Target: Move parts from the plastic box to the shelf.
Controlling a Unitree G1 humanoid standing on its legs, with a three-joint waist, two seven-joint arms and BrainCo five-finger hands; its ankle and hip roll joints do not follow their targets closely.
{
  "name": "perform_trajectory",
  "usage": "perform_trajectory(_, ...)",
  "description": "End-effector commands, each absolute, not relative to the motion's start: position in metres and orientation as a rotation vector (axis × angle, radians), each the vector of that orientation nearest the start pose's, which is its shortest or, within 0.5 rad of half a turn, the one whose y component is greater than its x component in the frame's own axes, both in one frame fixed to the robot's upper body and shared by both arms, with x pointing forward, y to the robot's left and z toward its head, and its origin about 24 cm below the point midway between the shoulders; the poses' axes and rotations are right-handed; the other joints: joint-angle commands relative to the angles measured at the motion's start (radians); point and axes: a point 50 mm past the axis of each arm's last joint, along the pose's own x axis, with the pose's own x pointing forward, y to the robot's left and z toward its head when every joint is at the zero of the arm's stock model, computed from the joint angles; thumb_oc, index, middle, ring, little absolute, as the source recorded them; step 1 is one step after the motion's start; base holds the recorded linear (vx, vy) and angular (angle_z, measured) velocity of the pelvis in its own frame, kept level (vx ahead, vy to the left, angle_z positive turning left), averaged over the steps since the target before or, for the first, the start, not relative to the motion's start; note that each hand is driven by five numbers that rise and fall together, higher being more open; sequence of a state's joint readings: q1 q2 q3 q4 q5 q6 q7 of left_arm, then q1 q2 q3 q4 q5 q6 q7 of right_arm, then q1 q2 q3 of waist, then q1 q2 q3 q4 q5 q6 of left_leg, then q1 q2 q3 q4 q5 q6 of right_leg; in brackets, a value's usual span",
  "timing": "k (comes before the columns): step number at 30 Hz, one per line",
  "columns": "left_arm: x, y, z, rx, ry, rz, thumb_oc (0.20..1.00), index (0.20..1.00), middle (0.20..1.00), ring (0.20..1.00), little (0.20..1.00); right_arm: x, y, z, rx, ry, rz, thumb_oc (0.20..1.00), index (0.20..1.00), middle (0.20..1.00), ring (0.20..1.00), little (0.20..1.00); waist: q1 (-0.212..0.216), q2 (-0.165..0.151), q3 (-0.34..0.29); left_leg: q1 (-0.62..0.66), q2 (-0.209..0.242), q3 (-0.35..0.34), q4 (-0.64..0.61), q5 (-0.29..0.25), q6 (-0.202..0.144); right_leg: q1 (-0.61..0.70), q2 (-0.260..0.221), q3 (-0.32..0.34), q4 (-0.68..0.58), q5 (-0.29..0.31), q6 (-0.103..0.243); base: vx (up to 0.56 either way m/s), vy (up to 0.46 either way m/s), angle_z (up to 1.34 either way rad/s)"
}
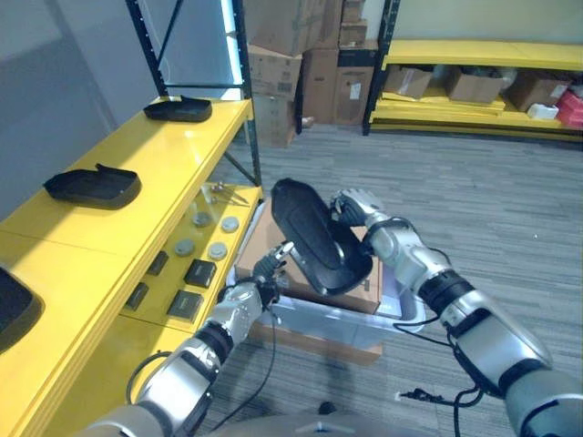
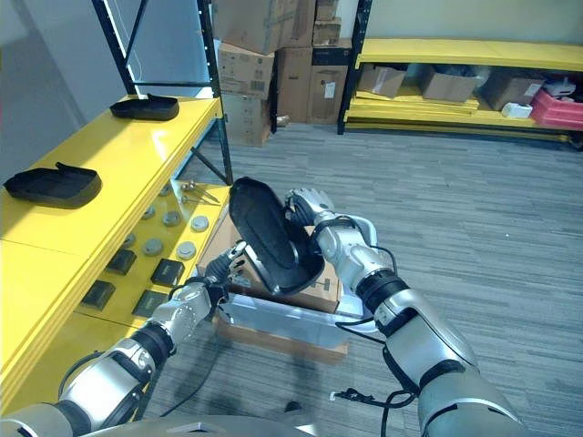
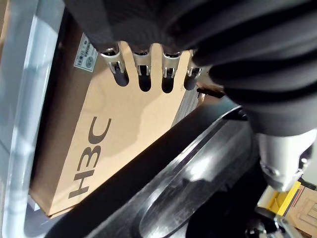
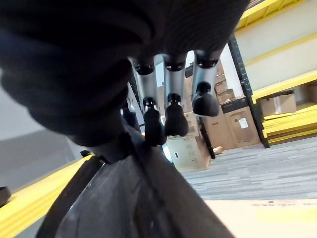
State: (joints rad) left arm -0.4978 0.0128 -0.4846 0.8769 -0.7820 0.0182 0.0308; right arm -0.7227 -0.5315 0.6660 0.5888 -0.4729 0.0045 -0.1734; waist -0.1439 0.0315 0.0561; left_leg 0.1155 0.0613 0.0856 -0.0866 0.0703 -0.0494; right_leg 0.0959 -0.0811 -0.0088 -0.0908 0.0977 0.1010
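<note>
My right hand [image 1: 357, 208] is shut on the upper edge of a black oval part [image 1: 314, 238] and holds it tilted on edge above the clear plastic box [image 1: 346, 320]. In the right wrist view its fingers [image 4: 171, 116] curl over the part's rim [image 4: 124, 203]. My left hand [image 1: 269, 270] is open just left of the part's lower end, over the box's near corner. Its fingers [image 3: 144, 74] stretch out above a cardboard box [image 3: 114, 144], with the black part [image 3: 198, 188] beside them. The yellow shelf [image 1: 164, 155] runs along the left.
Three similar black parts [image 1: 94, 187] [image 1: 178, 109] lie on the shelf top. Small dark blocks [image 1: 200, 271] and grey discs [image 1: 217, 248] sit on the lower level. Stacked cardboard boxes [image 1: 301, 64] and another yellow rack [image 1: 474, 55] stand at the back, across grey carpet.
</note>
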Motion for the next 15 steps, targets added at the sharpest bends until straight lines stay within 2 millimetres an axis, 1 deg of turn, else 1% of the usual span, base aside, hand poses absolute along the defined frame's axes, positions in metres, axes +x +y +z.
perform_trajectory(1,0.316,0.026,-0.003,-0.332,0.478,-0.399,1.000,1.000,1.000,1.000,1.000,0.379,-0.121,0.140,-1.288,-0.365,0.241,0.200,0.200,0.200,0.200,0.200,0.019,-0.037,-0.062,0.027,0.011,0.022,0.007,-0.052,-0.021,0.040,-0.025,-0.013,0.042,-0.096,0.040,0.00,0.000,0.00)
perform_trajectory(2,0.316,0.026,-0.003,-0.332,0.478,-0.399,1.000,1.000,1.000,1.000,1.000,0.379,-0.121,0.140,-1.288,-0.364,0.241,0.200,0.200,0.200,0.200,0.200,0.019,-0.038,-0.062,0.027,0.011,0.022,0.007,-0.052,-0.021,0.040,-0.025,-0.013,0.042,-0.096,0.040,0.00,0.000,0.00)
perform_trajectory(4,0.317,0.023,0.001,-0.369,0.464,-0.415,1.000,1.000,1.000,1.000,1.000,0.374,-0.110,0.138,-1.269,-0.391,0.284,0.200,0.200,0.200,0.200,0.200,0.020,-0.038,-0.062,0.028,0.010,0.020,0.008,-0.053,-0.021,0.041,-0.026,-0.013,0.044,-0.097,0.040,0.00,0.000,0.00)
perform_trajectory(5,0.317,0.022,0.003,-0.392,0.460,-0.419,1.000,1.000,1.000,1.000,1.000,0.371,-0.104,0.139,-1.246,-0.407,0.305,0.200,0.200,0.200,0.200,0.200,0.020,-0.039,-0.062,0.028,0.010,0.020,0.008,-0.054,-0.021,0.041,-0.026,-0.014,0.044,-0.097,0.040,0.00,0.000,0.00)
perform_trajectory(6,0.318,0.021,0.007,-0.427,0.445,-0.425,1.000,1.000,1.000,1.000,1.000,0.365,-0.094,0.138,-1.191,-0.433,0.348,0.200,0.200,0.200,0.200,0.200,0.020,-0.040,-0.062,0.028,0.010,0.019,0.009,-0.054,-0.021,0.041,-0.027,-0.015,0.045,-0.098,0.040,0.00,0.000,0.00)
perform_trajectory(7,0.318,0.021,0.007,-0.427,0.446,-0.425,1.000,1.000,1.000,1.000,1.000,0.365,-0.094,0.138,-1.191,-0.432,0.348,0.200,0.200,0.200,0.200,0.200,0.020,-0.041,-0.063,0.028,0.010,0.019,0.009,-0.054,-0.021,0.041,-0.027,-0.015,0.045,-0.098,0.040,0.00,0.000,0.00)
perform_trajectory(8,0.318,0.020,0.009,-0.445,0.434,-0.432,1.000,1.000,1.000,1.000,1.000,0.360,-0.088,0.135,-1.146,-0.441,0.377,0.200,0.200,0.200,0.200,0.200,0.021,-0.042,-0.062,0.028,0.010,0.017,0.009,-0.053,-0.020,0.041,-0.027,-0.015,0.046,-0.099,0.040,0.00,0.000,0.00)
perform_trajectory(9,0.322,0.027,0.019,-0.485,0.359,-0.387,0.200,0.200,0.200,0.200,0.200,0.347,-0.079,0.132,-1.036,-0.465,0.431,0.200,0.200,0.200,0.200,0.200,0.028,-0.049,-0.059,0.027,0.009,0.012,0.011,-0.053,-0.020,0.044,-0.028,-0.019,0.046,-0.100,0.038,0.00,0.000,0.00)
perform_trajectory(11,0.322,0.027,0.019,-0.485,0.359,-0.387,0.200,0.200,0.200,0.200,0.200,0.346,-0.079,0.132,-1.036,-0.464,0.431,0.200,0.200,0.200,0.200,0.200,0.028,-0.049,-0.060,0.027,0.009,0.012,0.011,-0.053,-0.020,0.044,-0.028,-0.019,0.046,-0.100,0.038,0.00,0.000,0.00)
perform_trajectory(12,0.322,0.029,0.021,-0.495,0.340,-0.378,0.200,0.200,0.200,0.200,0.200,0.341,-0.078,0.131,-0.978,-0.472,0.444,0.200,0.200,0.200,0.200,0.200,0.030,-0.052,-0.058,0.025,0.009,0.009,0.012,-0.051,-0.021,0.046,-0.027,-0.022,0.047,-0.102,0.037,0.00,0.000,0.00)
perform_trajectory(15,0.323,0.034,0.023,-0.494,0.310,-0.355,0.200,0.200,0.200,0.200,0.200,0.333,-0.077,0.128,-0.919,-0.477,0.458,0.200,0.200,0.200,0.200,0.200,0.034,-0.057,-0.056,0.024,0.009,0.005,0.013,-0.052,-0.021,0.048,-0.027,-0.023,0.047,-0.104,0.037,0.00,-0.002,0.01)
